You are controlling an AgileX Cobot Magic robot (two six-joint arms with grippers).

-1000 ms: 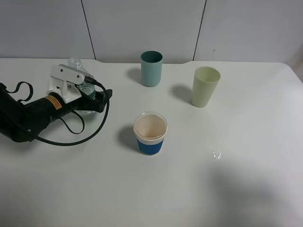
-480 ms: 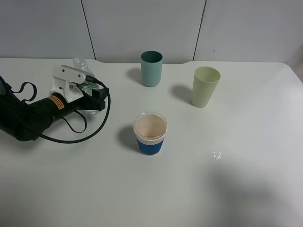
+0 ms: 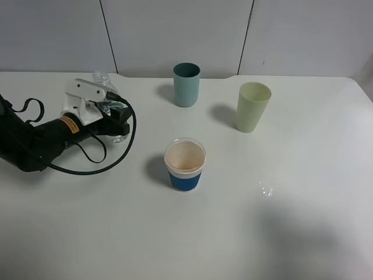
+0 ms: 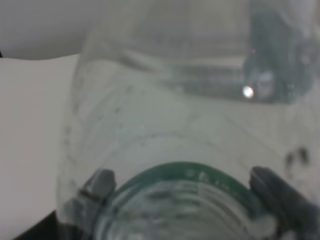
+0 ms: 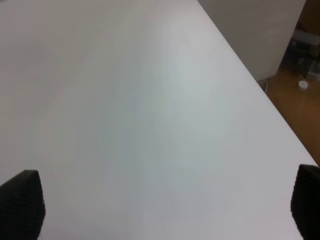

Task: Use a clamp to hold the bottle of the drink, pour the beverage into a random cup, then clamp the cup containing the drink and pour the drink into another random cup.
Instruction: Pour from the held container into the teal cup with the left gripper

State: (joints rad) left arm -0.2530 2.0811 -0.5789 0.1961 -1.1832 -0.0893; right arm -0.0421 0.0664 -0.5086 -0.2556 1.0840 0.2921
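A clear plastic bottle [image 3: 102, 79] with a green band is clamped between the fingers of the left gripper [image 3: 114, 118] at the far left of the white table [image 3: 262, 233]. The fingers of the right gripper [image 5: 165, 205] are held wide apart above the table. Grey wall panels [image 3: 175, 29] are seen behind.

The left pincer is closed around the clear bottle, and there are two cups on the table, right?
Not two cups: three. The exterior high view shows a teal cup, a pale green cup and a blue-sleeved cup on the table. The left pincer is closed around the clear bottle, as you said.
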